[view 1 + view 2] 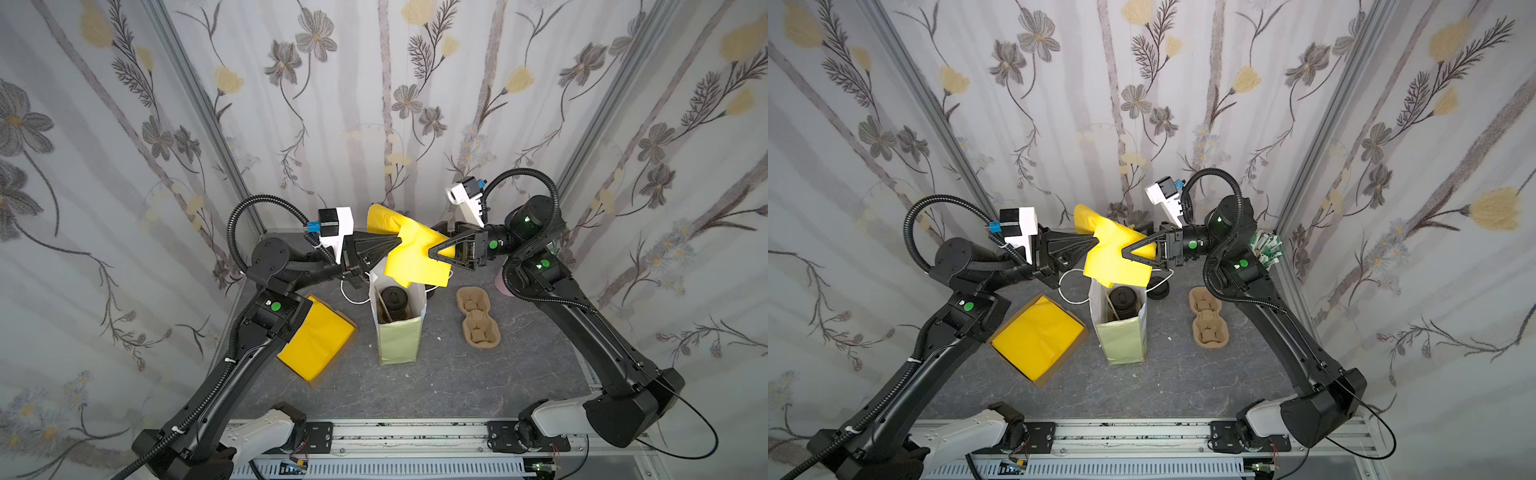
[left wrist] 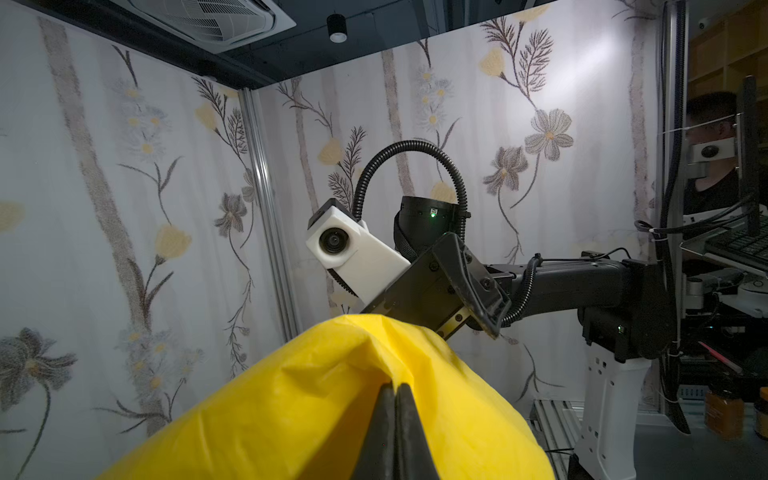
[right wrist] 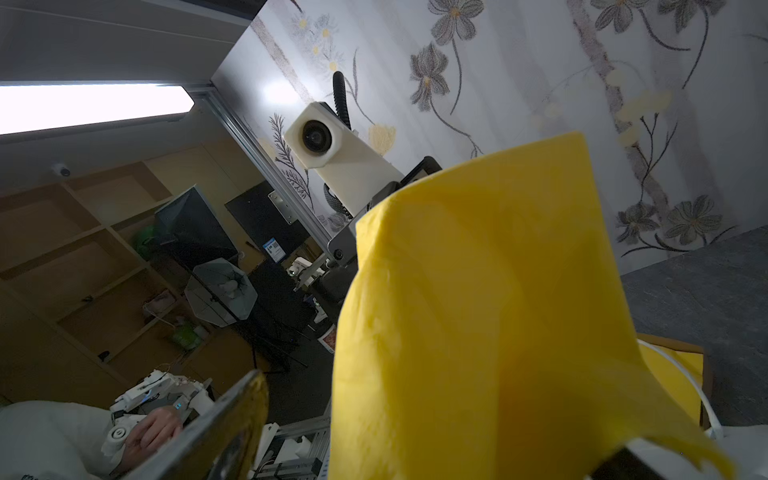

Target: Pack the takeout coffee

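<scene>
While the left hand (image 1: 395, 244) pinches crinkled yellow tissue (image 1: 411, 266), the right hand (image 1: 432, 240) gapes open around it.

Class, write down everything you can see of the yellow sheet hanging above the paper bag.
The yellow sheet looks like thin, matte tissue paper, creased and folded over, hanging limp in the air above the open paper bag. The shut left gripper pinches its upper part; the open right gripper straddles its other side.

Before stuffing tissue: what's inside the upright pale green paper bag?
A black lidded paper cup beside a brown cardboard strip. The yellow tissue sheet in the left gripper covers the far rim of the bag; its floor is hidden.
</scene>
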### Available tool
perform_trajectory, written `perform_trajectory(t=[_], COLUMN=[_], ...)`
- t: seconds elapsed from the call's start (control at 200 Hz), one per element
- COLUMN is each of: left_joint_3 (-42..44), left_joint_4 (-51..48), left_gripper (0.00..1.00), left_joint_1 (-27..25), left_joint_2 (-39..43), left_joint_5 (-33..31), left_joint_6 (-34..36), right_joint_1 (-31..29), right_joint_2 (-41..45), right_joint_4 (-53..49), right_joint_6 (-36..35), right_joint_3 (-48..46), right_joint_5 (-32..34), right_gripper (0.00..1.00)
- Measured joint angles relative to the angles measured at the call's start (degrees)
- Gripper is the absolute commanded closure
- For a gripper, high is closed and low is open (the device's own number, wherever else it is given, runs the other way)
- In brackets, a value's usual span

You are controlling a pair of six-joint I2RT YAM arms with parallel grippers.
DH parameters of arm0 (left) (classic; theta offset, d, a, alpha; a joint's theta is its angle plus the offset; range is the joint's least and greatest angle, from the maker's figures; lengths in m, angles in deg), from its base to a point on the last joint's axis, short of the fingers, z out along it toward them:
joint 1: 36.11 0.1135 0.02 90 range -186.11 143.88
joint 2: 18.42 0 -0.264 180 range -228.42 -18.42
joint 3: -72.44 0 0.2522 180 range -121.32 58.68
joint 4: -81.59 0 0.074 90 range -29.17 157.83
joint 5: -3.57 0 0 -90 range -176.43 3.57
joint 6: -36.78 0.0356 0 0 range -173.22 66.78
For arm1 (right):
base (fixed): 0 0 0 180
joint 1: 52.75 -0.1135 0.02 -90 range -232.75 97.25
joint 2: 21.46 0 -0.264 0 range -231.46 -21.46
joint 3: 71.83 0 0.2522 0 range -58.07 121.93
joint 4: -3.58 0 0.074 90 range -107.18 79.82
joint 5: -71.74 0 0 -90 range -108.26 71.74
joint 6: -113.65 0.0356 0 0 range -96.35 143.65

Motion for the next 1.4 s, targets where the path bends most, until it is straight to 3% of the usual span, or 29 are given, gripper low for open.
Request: perform_trajectory(t=[0.125, 0.36, 0.575, 0.665, 0.804, 1.019, 1.194, 1.404], left_joint_3=[0.3, 5.3, 5.3, 5.2, 5.1, 5.2, 4.0, -4.7], left_joint_4=[0.0, -3.6, -10.2, -11.9, -16.6, -26.5, -34.7, -45.4], left_gripper=[1.0, 1.0, 1.0, 1.0, 1.0, 1.0, 1.0, 1.0], left_joint_1=[-0.1, 0.2, 0.2, 0.2, 0.2, -0.8, -2.6, -5.4], left_joint_2=[0.5, 4.5, 3.2, 3.2, 3.6, 4.5, 4.6, -0.4], left_joint_5=[-1.0, -3.5, -3.3, -3.1, -4.4, -6.9, -11.2, -18.9], left_joint_6=[0.2, 3.3, 5.4, 6.6, 9.2, 13.3, 18.7, 28.0], right_joint_1=[1.5, 4.8, -2.4, -5.2, -6.1, -6.4, -6.4, -7.3], right_joint_2=[-0.1, 3.1, -1.3, -3.3, -4.2, -4.2, -6.8, -14.3], right_joint_4=[-4.9, -27.3, -47.1, -52.3, -57.4, -60.1, -61.6, -70.0], right_joint_6=[-3.2, -24.1, -41.4, -45.5, -46.7, -46.0, -44.1, -39.6], right_joint_3=[1.3, 10.6, 21.4, 24.2, 24.4, 24.6, 27.9, 37.0], right_joint_5=[3.1, 19.1, 31.7, 34.5, 43.7, 51.4, 51.1, 49.7], right_gripper=[0.04, 0.03, 0.06, 0.08, 0.06, 0.03, 0.05, 0.12])
